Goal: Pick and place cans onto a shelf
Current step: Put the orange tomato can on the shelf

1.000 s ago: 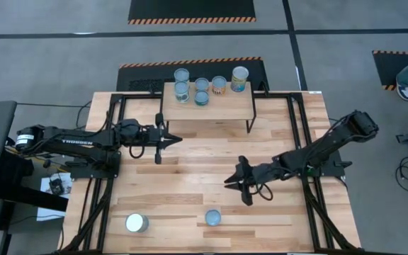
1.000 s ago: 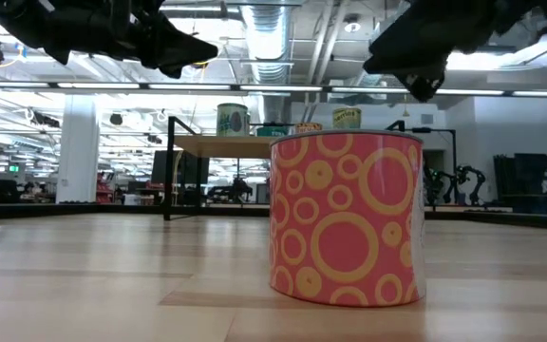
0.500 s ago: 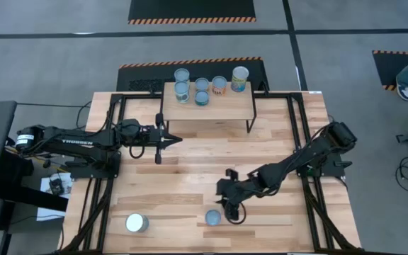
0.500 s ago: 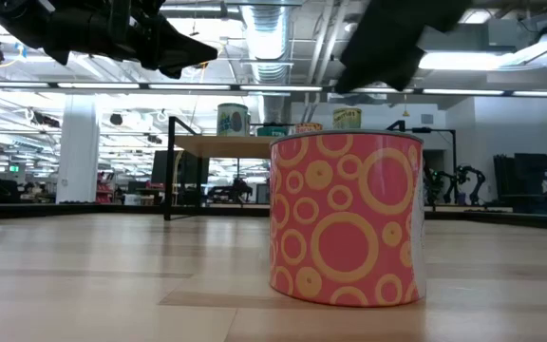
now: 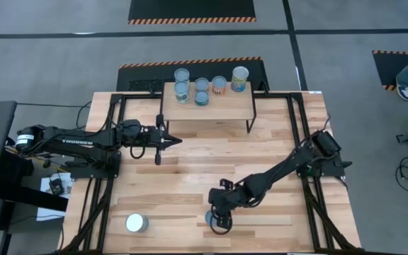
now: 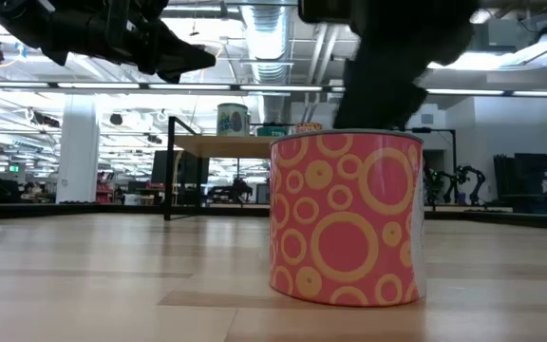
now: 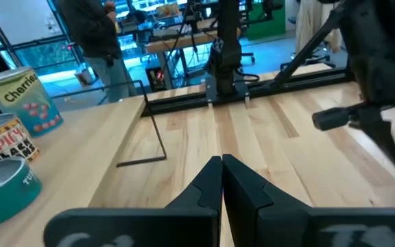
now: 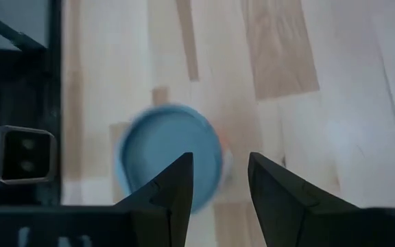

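From overhead, the right gripper (image 5: pixel 219 218) hangs right over a can at the near edge of the table (image 5: pixel 190 170), hiding nearly all of it. The right wrist view fills that in: a silver-blue round top (image 8: pixel 170 156) below, with the two fingers (image 8: pixel 173 189) spread apart above it and not touching it. Only the low view gives its label, a pink can with yellow rings (image 6: pixel 346 218), standing upright on the wood. A second can with a pale top (image 5: pixel 136 223) stands alone near the table's front left corner. Six more cans (image 5: pixel 202 91) stand on the shelf (image 5: pixel 218 106). The left gripper (image 5: pixel 163 141) waits just in front of the shelf, fingers (image 7: pixel 208 182) pressed together, empty.
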`<action>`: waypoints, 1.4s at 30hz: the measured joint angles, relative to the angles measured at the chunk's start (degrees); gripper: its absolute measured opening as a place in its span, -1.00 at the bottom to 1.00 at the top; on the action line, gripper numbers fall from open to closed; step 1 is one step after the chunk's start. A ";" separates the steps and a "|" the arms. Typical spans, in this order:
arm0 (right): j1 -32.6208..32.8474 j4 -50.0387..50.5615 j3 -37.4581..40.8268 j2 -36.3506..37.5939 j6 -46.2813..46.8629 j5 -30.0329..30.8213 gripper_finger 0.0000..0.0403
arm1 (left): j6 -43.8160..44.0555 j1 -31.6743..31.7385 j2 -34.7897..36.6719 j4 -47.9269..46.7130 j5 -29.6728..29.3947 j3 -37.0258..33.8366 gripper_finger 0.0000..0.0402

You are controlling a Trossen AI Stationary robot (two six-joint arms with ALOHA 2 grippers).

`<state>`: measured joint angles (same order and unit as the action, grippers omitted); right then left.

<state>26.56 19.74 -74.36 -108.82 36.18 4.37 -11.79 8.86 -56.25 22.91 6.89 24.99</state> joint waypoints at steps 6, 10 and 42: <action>-0.13 -0.02 -0.06 -0.30 -0.23 -0.23 -0.25 | 1.92 0.00 0.00 -0.12 0.08 0.00 -0.99; -0.13 0.25 0.59 -0.30 -0.45 -0.35 -0.35 | 1.97 0.00 0.00 -0.02 0.14 0.00 -0.99; -3.19 -3.05 0.59 -2.66 -0.81 -9.06 -0.72 | 2.43 -0.07 0.00 -0.22 -0.04 0.00 -0.99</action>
<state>23.37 16.69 -73.77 -111.49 35.37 -4.69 -9.37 8.80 -56.25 22.69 6.86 24.99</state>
